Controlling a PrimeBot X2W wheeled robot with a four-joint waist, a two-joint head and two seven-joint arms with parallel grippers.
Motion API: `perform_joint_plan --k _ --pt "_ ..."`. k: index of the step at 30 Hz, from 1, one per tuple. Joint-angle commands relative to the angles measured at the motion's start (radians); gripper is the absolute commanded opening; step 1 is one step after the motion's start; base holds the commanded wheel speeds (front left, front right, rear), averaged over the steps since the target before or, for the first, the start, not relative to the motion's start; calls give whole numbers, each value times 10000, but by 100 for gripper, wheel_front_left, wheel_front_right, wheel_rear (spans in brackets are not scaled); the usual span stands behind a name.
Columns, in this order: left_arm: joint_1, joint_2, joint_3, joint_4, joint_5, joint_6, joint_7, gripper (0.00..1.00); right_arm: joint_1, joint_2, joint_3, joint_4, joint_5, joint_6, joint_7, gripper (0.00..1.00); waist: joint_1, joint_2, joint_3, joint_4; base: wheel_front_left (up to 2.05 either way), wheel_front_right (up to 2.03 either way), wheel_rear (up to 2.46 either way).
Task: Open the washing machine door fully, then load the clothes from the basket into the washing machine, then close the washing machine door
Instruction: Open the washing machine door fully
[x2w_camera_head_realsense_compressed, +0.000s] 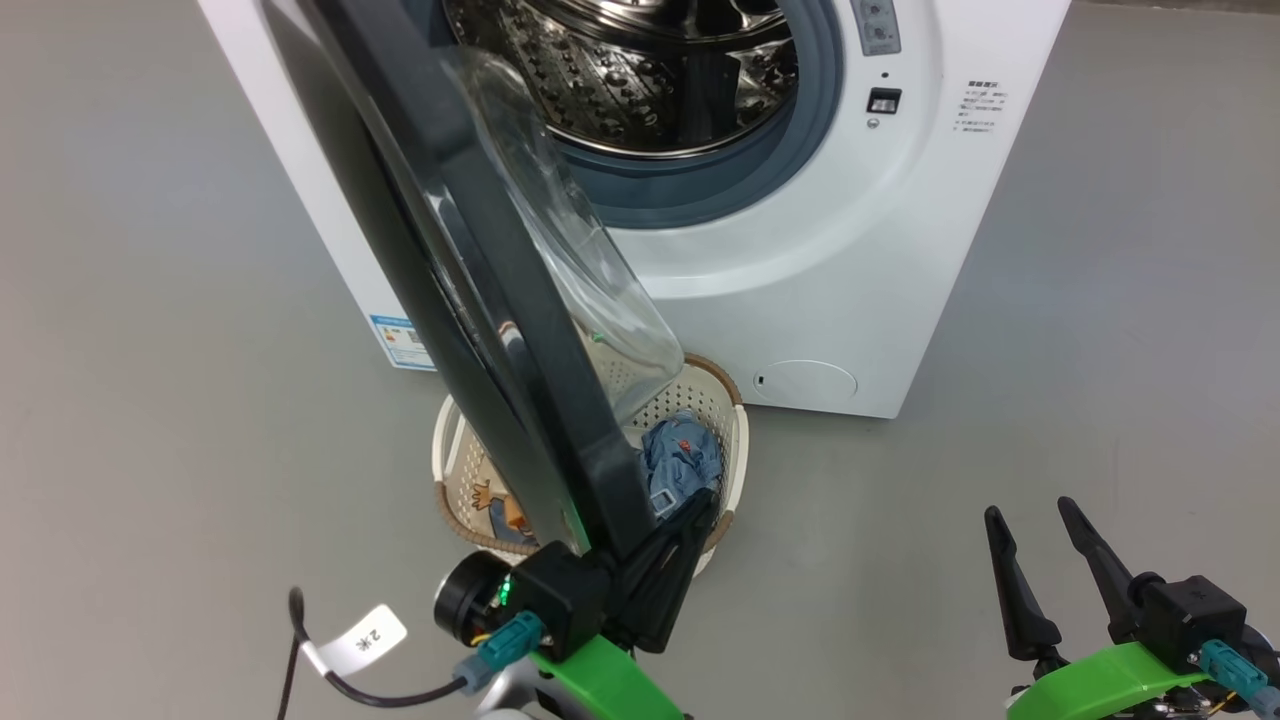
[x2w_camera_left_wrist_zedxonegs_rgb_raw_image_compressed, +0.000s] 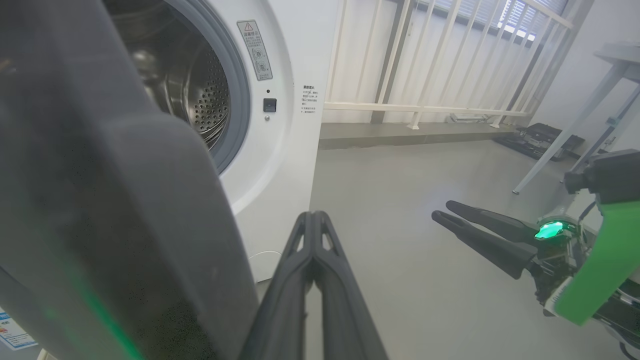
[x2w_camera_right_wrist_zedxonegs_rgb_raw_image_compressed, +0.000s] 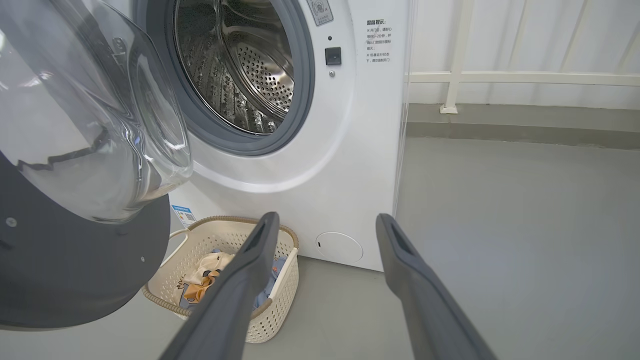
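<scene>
washing machine (x2w_camera_head_realsense_compressed: 850, 300): white front-loader, top centre of the head view. The drum (x2w_camera_head_realsense_compressed: 640, 90) mouth is exposed and nothing shows inside it.
washing machine door (x2w_camera_head_realsense_compressed: 520, 330): hung from the machine's frame-left side. It is seen edge-on as a dark diagonal from upper left to lower centre, roughly square to the machine front. I judge it not fully open. Its glass bowl (x2w_camera_head_realsense_compressed: 590, 270) faces frame right.
basket (x2w_camera_head_realsense_compressed: 738, 430): lower centre, just in front of the machine and right under the door's free end. The door hides its middle.
clothes: both in the basket. The blue garment (x2w_camera_head_realsense_compressed: 685, 455) lies right of the door, the cream printed one (x2w_camera_head_realsense_compressed: 495, 500) left of it.
left gripper (x2w_camera_head_realsense_compressed: 700, 512): lower centre, fingers pressed together with nothing between them, lying just beside the door rim on the bowl side. Can't confirm contact.
right gripper (x2w_camera_head_realsense_compressed: 1030, 512): lower right, fingers spread wide and empty, well apart from everything.
step in hand: finish the door swing, loading comes after.
how: use the closed left fingers as a pusher on the black rim, not on the glass. Push toward frame left and follow the door's arc so the tips don't slip off the free end. Ease off near the stop.
watch: the tips only overlap the basket rim in the head view and are well above it — keep them above it. The door has to clear the basket before the right gripper reaches in.
</scene>
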Motion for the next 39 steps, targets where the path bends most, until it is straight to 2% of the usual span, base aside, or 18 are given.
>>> perform_joint_plan --k 1,20,39 --pt "-179 135 321 -299 -55 84 32 0 -420 -120 222 -210 24 96 -120 100 0 0 -26 69 0 0 0" --pt "220 344 442 -383 -255 650 409 0 -315 -79 225 -195 83 96 -120 100 0 0 -104 330 0 0 0" --pt "334 556 501 -1016 -316 960 551 0 -429 -58 305 -179 91 96 -120 100 0 0 58 626 0 0 0"
